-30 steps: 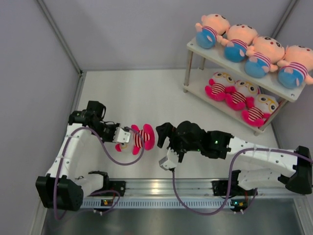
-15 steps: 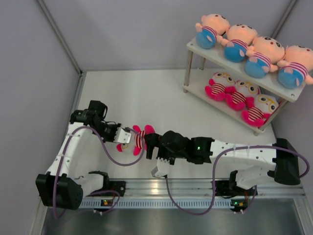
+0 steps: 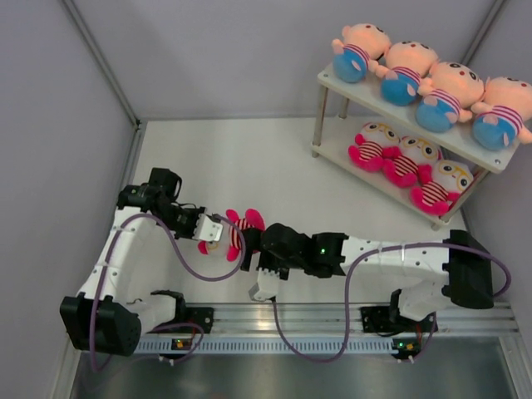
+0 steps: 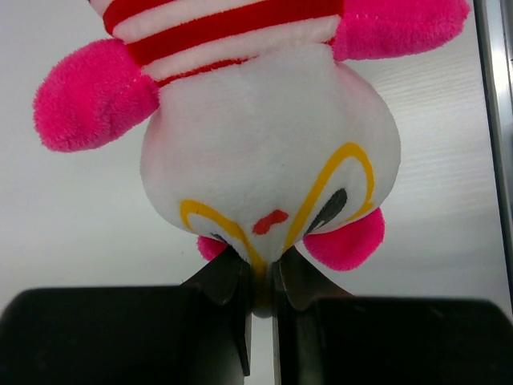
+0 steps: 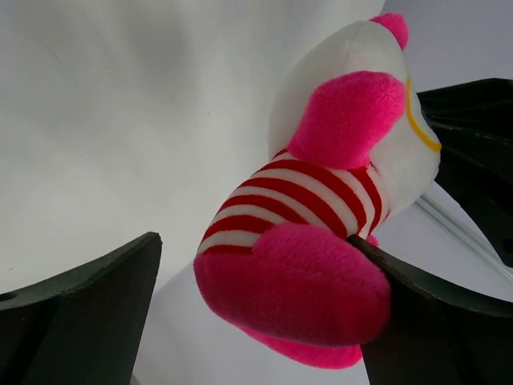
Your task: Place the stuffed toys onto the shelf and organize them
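Pink doll (image 3: 236, 235) poised for handover
It lay along 9-to-3 o'clock: left jaws clenched on its face at 9, right jaws spread open around its feet at 3.

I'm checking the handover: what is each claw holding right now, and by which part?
The left claw is shut on the pink doll, pinching its white face. The right claw is open around the doll's feet, holding nothing.
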`<control>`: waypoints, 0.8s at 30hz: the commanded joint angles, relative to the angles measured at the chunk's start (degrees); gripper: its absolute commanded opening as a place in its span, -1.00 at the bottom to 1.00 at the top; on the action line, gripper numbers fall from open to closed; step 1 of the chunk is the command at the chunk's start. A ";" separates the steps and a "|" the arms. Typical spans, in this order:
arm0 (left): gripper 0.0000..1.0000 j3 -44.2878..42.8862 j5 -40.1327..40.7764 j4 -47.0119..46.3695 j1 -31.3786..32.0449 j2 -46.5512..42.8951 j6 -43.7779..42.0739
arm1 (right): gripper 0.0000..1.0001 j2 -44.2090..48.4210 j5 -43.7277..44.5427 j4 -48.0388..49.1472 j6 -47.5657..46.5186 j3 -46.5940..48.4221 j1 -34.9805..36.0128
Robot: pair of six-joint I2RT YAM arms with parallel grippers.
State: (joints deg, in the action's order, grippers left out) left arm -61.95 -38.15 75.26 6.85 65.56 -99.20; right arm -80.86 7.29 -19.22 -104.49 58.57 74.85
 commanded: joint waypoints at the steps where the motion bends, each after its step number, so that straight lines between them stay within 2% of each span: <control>1: -1.00 -1.42 -4.30 11.31 0.27 -0.08 -2.32 | 0.83 -1.75 -0.96 2.52 0.78 4.01 -1.37; 3: -1.00 -0.80 -4.04 11.22 0.35 -0.52 -2.40 | 0.64 -2.54 -1.48 1.83 0.78 4.97 -1.81; 4: -1.00 -0.63 -4.04 11.22 0.35 -0.69 -2.40 | 0.33 -3.07 -1.92 1.91 0.95 5.50 -1.72; 7: -1.00 -0.36 -4.21 11.22 0.35 -0.96 -2.67 | -0.14 -3.60 -3.16 1.47 2.79 6.03 -1.20; 11: -0.92 -0.80 -4.65 11.22 0.35 -0.52 -2.14 | -0.52 -3.43 -2.11 0.42 6.48 6.91 -0.41; 12: -0.77 -1.06 -4.56 11.31 0.35 -0.52 -1.97 | -0.59 -3.34 -1.84 0.24 7.79 7.26 -0.41; 14: -0.44 -1.76 -4.30 11.13 0.27 0.09 -0.40 | -0.90 -3.16 -1.75 -0.72 14.02 9.10 -0.41; 15: 0.01 -2.90 -4.39 11.13 0.27 0.36 0.66 | -1.00 -3.16 -0.62 -0.64 16.83 10.33 -0.41; 16: 0.14 -3.61 -5.17 11.13 0.27 1.05 1.98 | -1.00 -3.60 0.17 -0.47 22.78 10.95 -0.41; 17: 0.40 -4.48 -5.61 10.96 0.27 1.41 5.12 | -1.00 -4.04 1.40 -0.99 25.62 11.56 -0.32; 18: 0.51 -6.06 -5.97 10.26 0.18 1.59 6.72 | -1.00 -4.30 4.54 -1.17 28.09 12.01 -0.67; 19: 0.74 -6.68 -6.32 9.64 0.18 1.59 8.22 | -1.00 -5.26 6.40 -1.25 33.07 12.36 -0.76; 21: 0.96 -8.35 -6.41 6.41 0.09 1.24 13.22 | -1.00 -6.50 11.05 -1.17 41.06 12.71 -1.80; 24: 0.96 -10.28 -3.78 0.78 0.09 0.27 23.93 | -1.00 -7.38 14.32 -3.53 49.27 13.59 -4.61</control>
State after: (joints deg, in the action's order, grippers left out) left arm -69.19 -39.99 75.53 6.85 67.09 -85.84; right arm -87.33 14.63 -21.76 -69.56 69.14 73.08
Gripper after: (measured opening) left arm 0.982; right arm 0.136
